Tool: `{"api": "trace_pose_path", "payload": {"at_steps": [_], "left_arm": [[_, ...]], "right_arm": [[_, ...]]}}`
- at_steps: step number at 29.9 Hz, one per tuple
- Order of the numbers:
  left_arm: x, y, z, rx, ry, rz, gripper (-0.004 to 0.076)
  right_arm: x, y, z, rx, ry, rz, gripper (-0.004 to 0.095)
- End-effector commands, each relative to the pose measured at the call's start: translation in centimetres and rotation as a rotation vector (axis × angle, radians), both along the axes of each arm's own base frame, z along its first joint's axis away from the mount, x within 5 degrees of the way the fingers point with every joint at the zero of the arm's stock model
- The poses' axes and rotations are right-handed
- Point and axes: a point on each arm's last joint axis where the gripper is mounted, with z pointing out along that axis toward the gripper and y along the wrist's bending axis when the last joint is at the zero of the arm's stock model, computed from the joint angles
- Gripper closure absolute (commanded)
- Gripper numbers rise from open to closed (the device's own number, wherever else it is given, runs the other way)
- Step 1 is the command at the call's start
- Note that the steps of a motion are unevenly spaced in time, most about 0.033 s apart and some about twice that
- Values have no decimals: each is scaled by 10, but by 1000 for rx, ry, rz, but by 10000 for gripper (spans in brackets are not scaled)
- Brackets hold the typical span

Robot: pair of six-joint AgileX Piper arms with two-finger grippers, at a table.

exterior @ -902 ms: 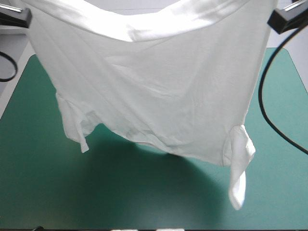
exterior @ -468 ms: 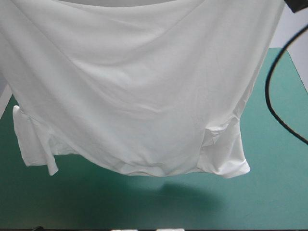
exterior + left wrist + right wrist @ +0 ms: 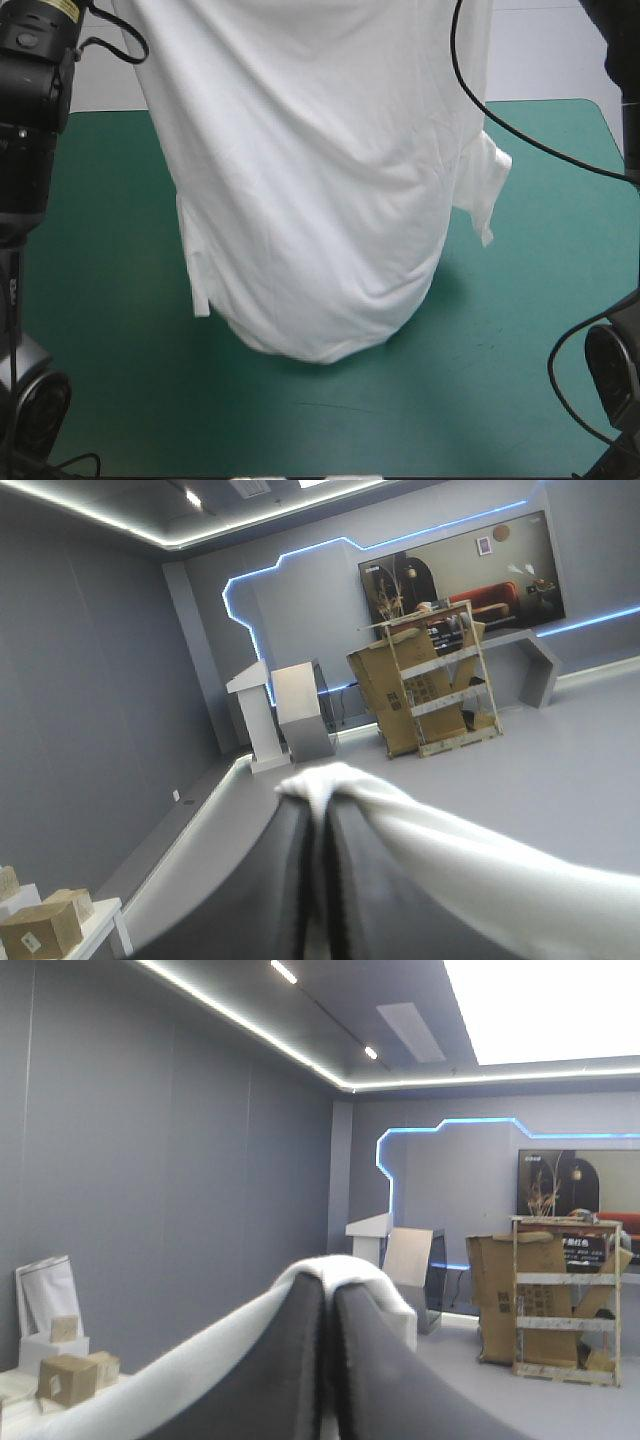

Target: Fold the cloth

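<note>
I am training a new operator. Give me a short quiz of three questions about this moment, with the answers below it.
1. True or false: the T-shirt lies spread flat on the teal-green cover.
2. The left pincer is: A) open and empty; B) shut on the T-shirt; C) shut with nothing in it.
3. Fill in: counting the right pincer, the number of pincers gripping the T-shirt is ____.
Key: 1 false, it hangs lifted; 2 B; 3 two.
</note>
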Motion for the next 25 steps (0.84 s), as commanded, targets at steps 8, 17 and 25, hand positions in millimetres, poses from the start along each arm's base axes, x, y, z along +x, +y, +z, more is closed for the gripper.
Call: {"api": "trace_pose_path", "payload": {"at_steps": [8,17,25], "left_arm": [[-17,32,47,-58,-266,-73,705],[45,23,-27,-14,239,-67,705],[85,18,-118,21,708,-46,705]], "right_arm": [[-47,-24,43,111,-303,-127,925],[38,-29,-42,-44,392,-15,925],[116,-21,-162,-188,1006,79,925]]}}
